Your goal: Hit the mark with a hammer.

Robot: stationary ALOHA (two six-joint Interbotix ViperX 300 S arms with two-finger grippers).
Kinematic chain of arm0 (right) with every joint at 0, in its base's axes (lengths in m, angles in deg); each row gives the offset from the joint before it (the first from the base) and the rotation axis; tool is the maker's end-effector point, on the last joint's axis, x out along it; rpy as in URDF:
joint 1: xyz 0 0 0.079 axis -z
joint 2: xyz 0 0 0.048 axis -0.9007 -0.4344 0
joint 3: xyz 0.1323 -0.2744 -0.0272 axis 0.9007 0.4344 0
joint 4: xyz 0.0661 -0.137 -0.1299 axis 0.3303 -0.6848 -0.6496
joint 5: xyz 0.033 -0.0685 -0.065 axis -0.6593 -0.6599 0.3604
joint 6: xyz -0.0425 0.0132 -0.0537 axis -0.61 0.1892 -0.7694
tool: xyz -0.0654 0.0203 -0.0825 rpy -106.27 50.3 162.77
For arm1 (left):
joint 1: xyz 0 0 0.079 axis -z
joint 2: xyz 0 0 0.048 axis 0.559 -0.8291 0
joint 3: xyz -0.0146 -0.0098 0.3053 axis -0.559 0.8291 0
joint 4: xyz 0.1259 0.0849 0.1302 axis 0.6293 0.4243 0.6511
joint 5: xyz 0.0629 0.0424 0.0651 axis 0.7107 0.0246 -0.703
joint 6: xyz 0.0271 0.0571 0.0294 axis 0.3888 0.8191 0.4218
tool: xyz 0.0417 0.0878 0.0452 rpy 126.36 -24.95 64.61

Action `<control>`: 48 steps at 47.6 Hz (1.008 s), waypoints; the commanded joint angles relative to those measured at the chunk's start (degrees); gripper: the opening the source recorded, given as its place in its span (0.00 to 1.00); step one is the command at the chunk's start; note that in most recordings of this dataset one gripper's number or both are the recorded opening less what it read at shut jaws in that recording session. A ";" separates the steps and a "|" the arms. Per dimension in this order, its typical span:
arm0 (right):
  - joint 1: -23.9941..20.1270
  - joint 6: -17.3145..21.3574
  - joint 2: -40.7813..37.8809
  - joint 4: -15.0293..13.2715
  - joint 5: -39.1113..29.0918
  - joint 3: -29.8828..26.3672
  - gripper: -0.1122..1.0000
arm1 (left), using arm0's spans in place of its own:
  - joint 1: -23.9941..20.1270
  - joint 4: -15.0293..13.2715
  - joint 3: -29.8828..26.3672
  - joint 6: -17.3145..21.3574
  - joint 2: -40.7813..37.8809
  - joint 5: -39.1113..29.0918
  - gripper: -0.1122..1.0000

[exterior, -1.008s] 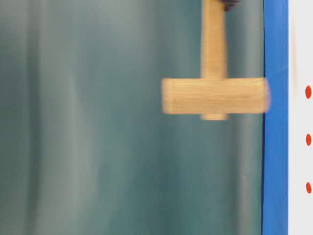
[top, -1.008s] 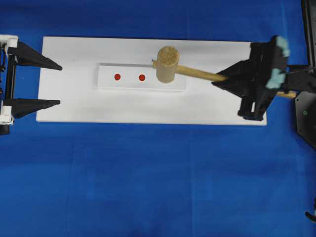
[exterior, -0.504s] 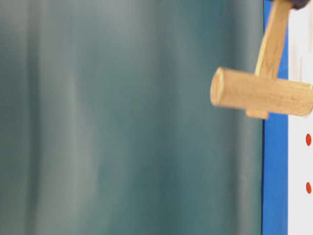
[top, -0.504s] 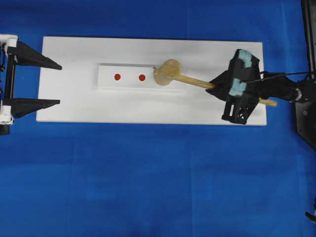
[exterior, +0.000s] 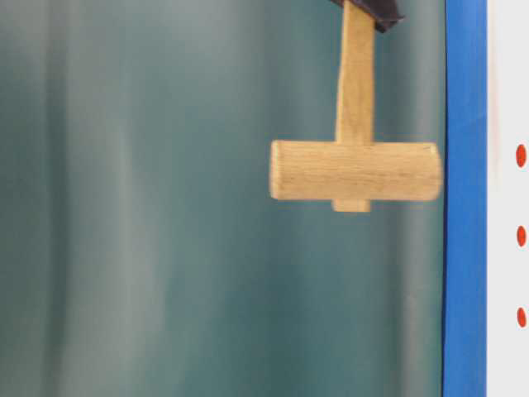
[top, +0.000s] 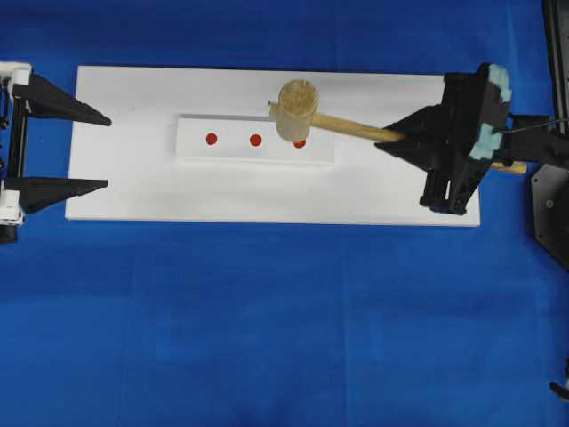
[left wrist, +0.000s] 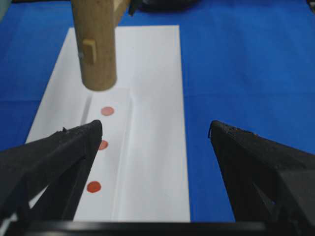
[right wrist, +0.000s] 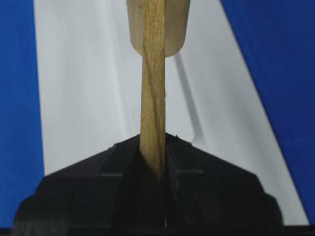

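The hammer (top: 296,108), a light wooden mallet, hangs raised over the white board (top: 133,187). Its head partly covers the rightmost of three red marks (top: 300,143) on a raised white strip (top: 196,149). My right gripper (top: 391,140) is shut on the slim handle (right wrist: 153,73), with the handle pinched between its black fingers (right wrist: 153,142). In the table-level view the head (exterior: 355,171) stands clear of the board. My left gripper (top: 108,152) stays open at the board's left end, holding nothing. From the left wrist view the head (left wrist: 94,44) hovers beyond the marks (left wrist: 107,111).
The board lies on a blue cloth (top: 267,311). The other two red marks (top: 212,139) (top: 256,140) show uncovered left of the head. A black arm base (top: 551,205) stands at the right edge.
Half a second ago the hammer was swung down with its head at the rightmost mark. It has since risen back up, and the right gripper has moved back to the right.
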 commanded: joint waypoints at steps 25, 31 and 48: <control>-0.35 -0.35 -16.52 -1.32 -3.16 -18.28 0.12 | -0.09 0.00 -0.53 -0.09 -0.09 0.09 0.90; -0.53 -0.35 -19.78 -1.67 -3.96 -22.15 0.12 | -0.09 0.00 -0.44 -0.09 -0.18 -0.18 0.90; -1.32 -0.35 -23.03 -2.11 -4.13 -26.37 0.12 | -0.18 -0.09 -0.09 0.09 -0.18 -0.18 0.90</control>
